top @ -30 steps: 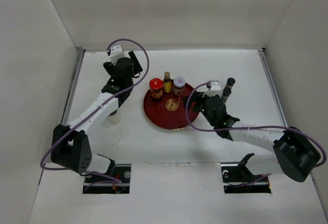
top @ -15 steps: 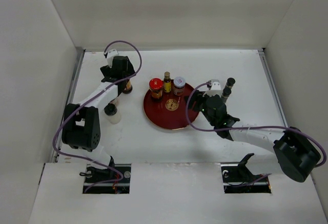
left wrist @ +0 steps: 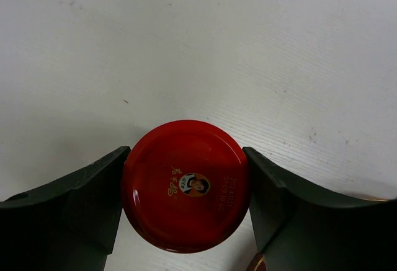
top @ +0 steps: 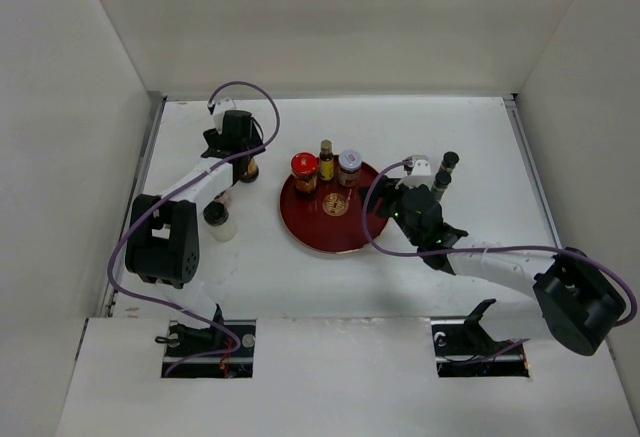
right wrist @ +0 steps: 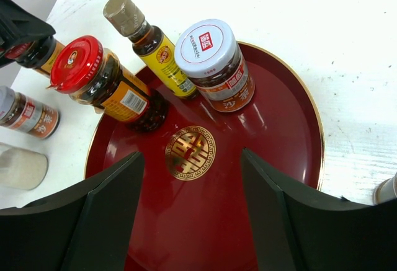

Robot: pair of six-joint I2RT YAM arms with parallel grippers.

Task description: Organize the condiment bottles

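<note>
Left of the dark red round tray (right wrist: 279,153), the left gripper (left wrist: 186,159) pinches a red-lidded jar (left wrist: 186,187) on the white table (left wrist: 279,48); the lid hides its body. The tray holds another red-capped jar (right wrist: 93,75), a slim yellow-labelled bottle (right wrist: 149,41) and a white-capped jar (right wrist: 211,60). Above it the right gripper (right wrist: 191,156) hangs spread, empty.
</note>
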